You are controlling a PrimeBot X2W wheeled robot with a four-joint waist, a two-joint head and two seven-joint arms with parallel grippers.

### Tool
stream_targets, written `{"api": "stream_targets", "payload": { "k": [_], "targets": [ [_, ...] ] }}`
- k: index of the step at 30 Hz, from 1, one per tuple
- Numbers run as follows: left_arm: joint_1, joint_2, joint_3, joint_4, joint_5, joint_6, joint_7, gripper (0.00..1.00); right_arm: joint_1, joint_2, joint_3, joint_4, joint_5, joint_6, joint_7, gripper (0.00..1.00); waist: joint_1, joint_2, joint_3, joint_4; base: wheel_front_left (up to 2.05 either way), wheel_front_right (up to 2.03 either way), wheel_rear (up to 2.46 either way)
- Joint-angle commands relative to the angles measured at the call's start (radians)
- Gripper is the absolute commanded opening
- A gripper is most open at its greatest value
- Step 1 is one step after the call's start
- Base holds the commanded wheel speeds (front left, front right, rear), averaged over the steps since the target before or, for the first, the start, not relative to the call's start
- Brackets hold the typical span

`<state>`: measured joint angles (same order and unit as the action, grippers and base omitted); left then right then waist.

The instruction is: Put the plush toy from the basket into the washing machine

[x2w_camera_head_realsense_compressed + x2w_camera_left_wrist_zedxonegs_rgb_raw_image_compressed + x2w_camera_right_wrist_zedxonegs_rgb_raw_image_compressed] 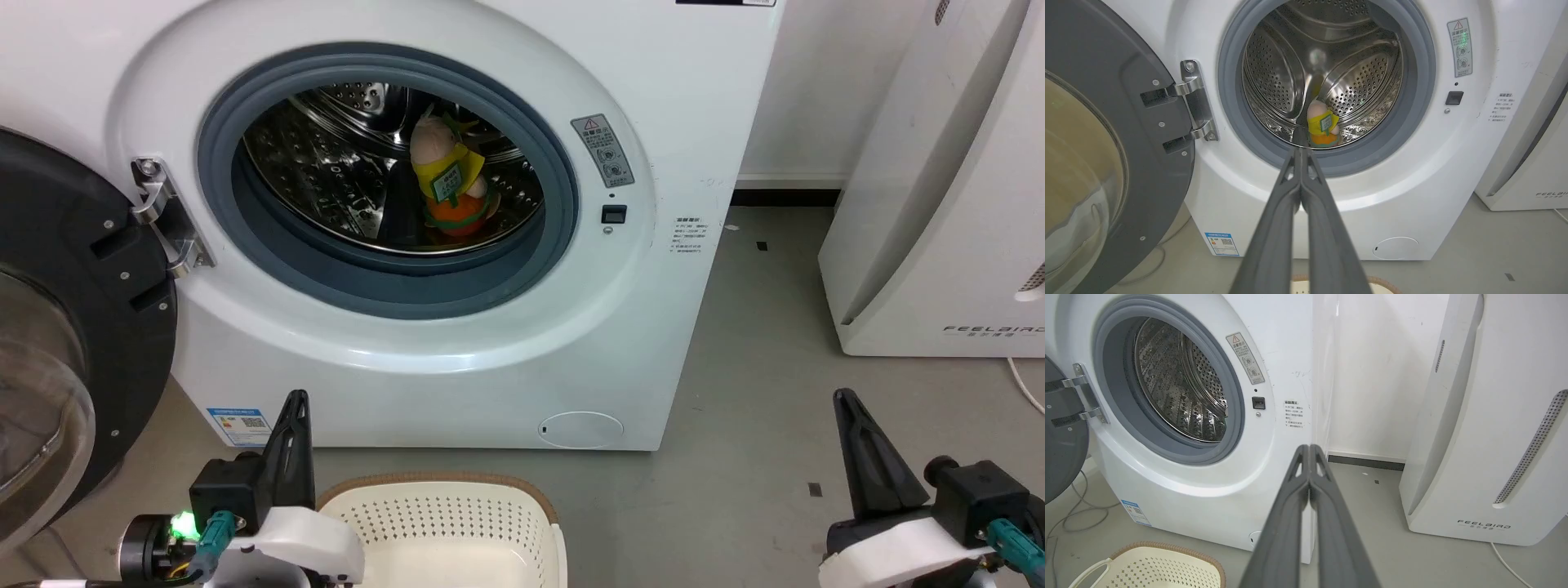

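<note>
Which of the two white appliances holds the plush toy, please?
The washing machine with the open door; the plush toy sits in its drum, unlike the slanted FEELBIRD appliance.

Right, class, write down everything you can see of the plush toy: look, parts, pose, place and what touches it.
The plush toy is a small soft doll with a pale pink head, a yellow bib-like top carrying a small tag, and a round orange-red body edged in green. It sits roughly upright, head uppermost, leaning a little. It rests on the bottom of the shiny perforated steel drum of the washing machine, behind the grey gasket. Nothing grips it.
</note>
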<state>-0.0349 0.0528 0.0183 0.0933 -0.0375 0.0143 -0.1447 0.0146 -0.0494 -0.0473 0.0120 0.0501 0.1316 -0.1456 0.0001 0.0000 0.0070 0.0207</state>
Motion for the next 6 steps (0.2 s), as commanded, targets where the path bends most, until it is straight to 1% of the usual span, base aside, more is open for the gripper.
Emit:
{"api": "stream_targets", "payload": {
  "k": [1,6],
  "targets": [
    [0.016,-0.001,0.000,-0.008,0.007,-0.006,0.005,0.00,-0.006,0.000,0.003,-0.005,-0.007,0.000,0.005,0.00,-0.0001,0.0000,0.000,0.000,0.00,0.00,0.00],
    [0.017,-0.001,-0.002,-0.014,0.009,-0.007,0.015,0.00,-0.007,0.000,0.006,-0.005,-0.010,0.000,0.016,0.00,-0.0001,0.0000,-0.001,-0.002,0.00,0.00,0.00]
  ]
}}
